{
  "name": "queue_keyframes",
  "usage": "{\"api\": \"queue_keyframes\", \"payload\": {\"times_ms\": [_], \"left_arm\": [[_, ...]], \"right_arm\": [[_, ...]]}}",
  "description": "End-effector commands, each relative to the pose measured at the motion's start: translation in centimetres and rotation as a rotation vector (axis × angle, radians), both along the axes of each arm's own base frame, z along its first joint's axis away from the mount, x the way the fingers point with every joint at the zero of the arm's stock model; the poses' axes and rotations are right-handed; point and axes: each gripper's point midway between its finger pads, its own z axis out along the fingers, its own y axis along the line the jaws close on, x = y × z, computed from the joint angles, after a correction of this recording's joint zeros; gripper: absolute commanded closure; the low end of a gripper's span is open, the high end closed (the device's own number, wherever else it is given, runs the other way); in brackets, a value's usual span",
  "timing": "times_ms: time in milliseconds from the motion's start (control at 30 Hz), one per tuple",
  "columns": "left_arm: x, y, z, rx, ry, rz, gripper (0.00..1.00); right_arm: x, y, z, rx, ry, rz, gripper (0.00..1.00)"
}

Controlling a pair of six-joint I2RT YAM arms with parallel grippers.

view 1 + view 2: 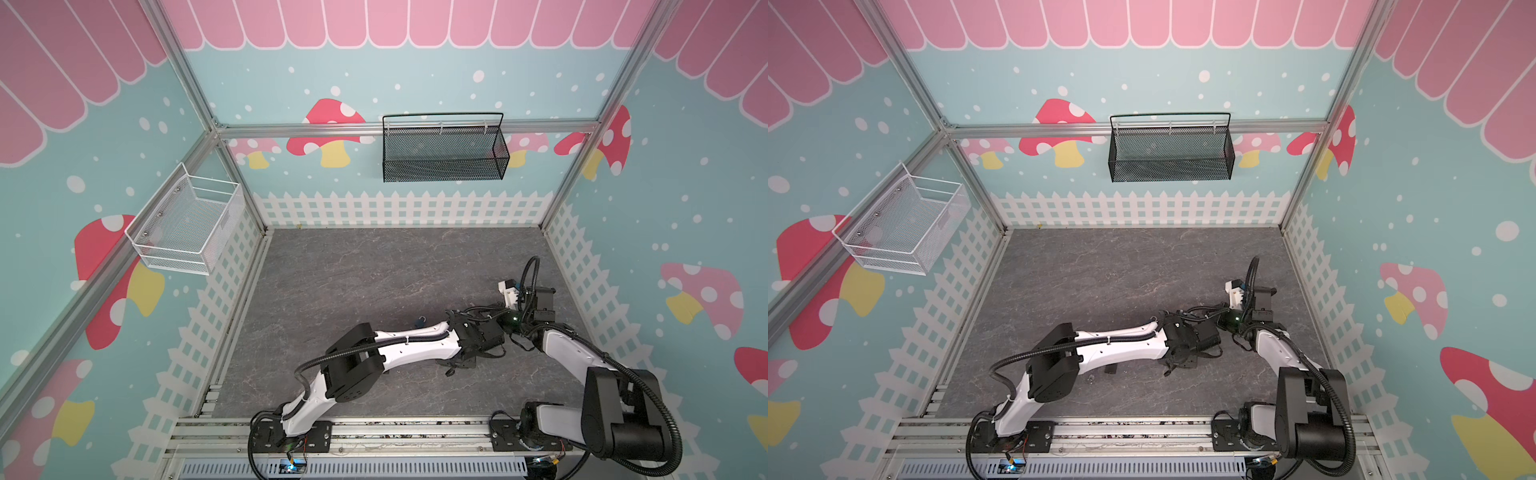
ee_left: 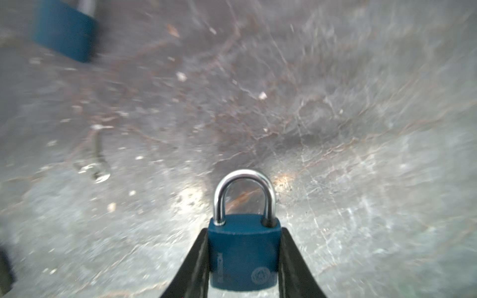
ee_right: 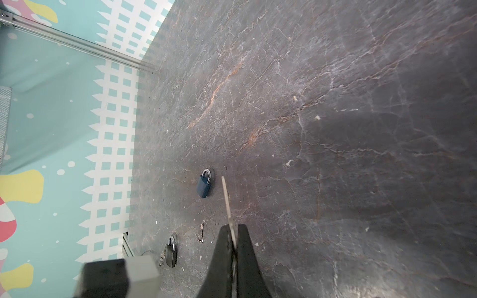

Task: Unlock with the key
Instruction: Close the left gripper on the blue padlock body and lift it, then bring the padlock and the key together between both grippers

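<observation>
Gripping the blue padlock (image 2: 244, 255) by its sides, left gripper (image 2: 244, 229) seems to have the keyhole end facing its palm. The right gripper (image 3: 233, 227) pinches the key (image 3: 226, 201), apart from that padlock; cramped insertion could twist the key loose.

Soft even light, left wrist view motion-blurred — glare on tabletop (image 2: 191, 193), edges bowed

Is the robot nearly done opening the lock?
Not yet, about halfway. Done: the left gripper clamps the blue padlock between its fingers, and the right gripper pinches the key. In hand: probably lining the two up. Left: the key is not in the padlock, and the shackle sits closed.
</observation>
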Motion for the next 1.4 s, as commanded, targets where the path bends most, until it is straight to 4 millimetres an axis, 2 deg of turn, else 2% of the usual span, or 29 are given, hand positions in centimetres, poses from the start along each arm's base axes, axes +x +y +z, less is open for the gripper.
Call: {"api": "queue_keyframes", "payload": {"times_ms": [0,167,267,367,500,600,767,933,1233,1367], "left_arm": [[1.4,2.2,4.6,-0.096,-0.071,0.182,1.0],[2.3,5.0,7.9,-0.308,-0.099,0.38,1.0],[2.8,7.1,9.4,-0.424,-0.118,0.507,1.0],[3.5,9.6,10.5,-0.509,-0.164,0.63,1.0],[4.2,11.9,10.6,-0.635,-0.17,0.785,1.0],[4.7,13.2,10.6,-0.674,-0.185,0.871,1.0],[5.5,13.7,11.0,-0.724,-0.205,0.932,1.0],[5.8,13.5,10.5,-0.756,-0.197,0.977,1.0],[6.1,13.2,10.3,-0.777,-0.197,0.989,1.0],[6.1,13.2,10.4,-0.777,-0.203,0.983,1.0]], "right_arm": [[0.3,0.2,1.1,0.013,-0.024,0.008,1.0],[0.2,0.8,1.2,0.001,-0.014,0.023,1.0],[-0.1,1.9,1.3,-0.004,-0.011,0.05,1.0],[-0.8,3.7,1.4,-0.014,-0.006,0.093,1.0],[-2.7,7.9,1.8,-0.029,-0.002,0.201,1.0],[-4.4,10.2,2.5,-0.039,-0.018,0.251,1.0],[-6.4,12.4,4.4,-0.028,-0.084,0.269,1.0],[-8.1,14.7,6.0,0.038,-0.105,0.313,1.0],[-9.7,17.4,6.6,0.038,-0.099,0.373,1.0],[-10.0,17.9,6.9,0.031,-0.103,0.38,1.0]]}}
